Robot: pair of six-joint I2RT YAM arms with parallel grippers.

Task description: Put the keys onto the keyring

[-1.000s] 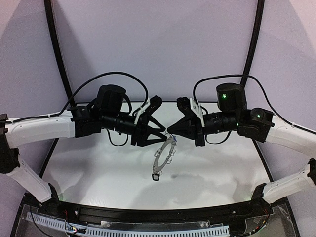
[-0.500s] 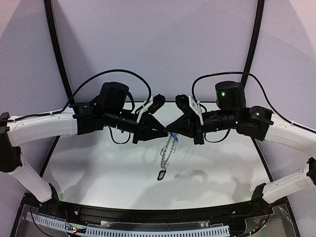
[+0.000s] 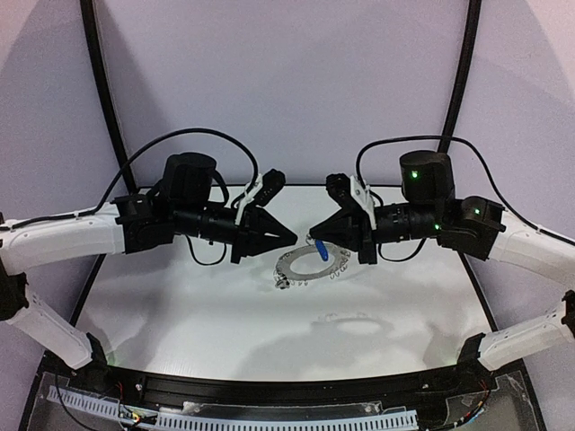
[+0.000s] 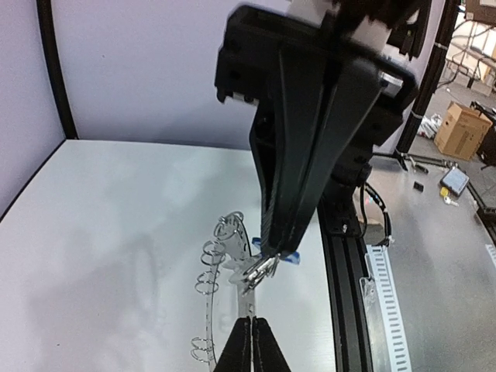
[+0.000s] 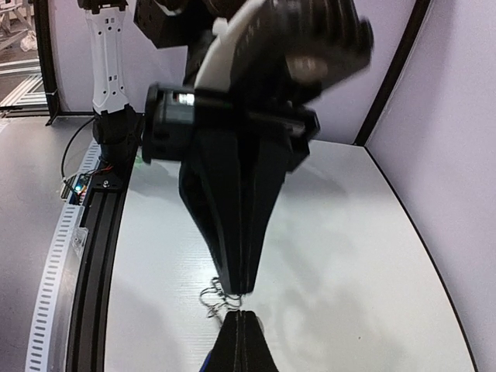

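Threading: my right claw [image 3: 314,240] is pinching the blue-tagged silver key [image 3: 320,250] at the flat light silver metal keyring [image 3: 289,262] — left claw [image 3: 293,235], pressed together, is likely needing to reopen and seat it.

shiny metal keyring [image 3: 296,259], smooth table [image 3: 180,296]

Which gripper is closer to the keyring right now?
Right. The right gripper is shut on the keyring at its far rim, beside the blue tag. The left gripper hangs shut just left of that rim; the top view shows a small gap.
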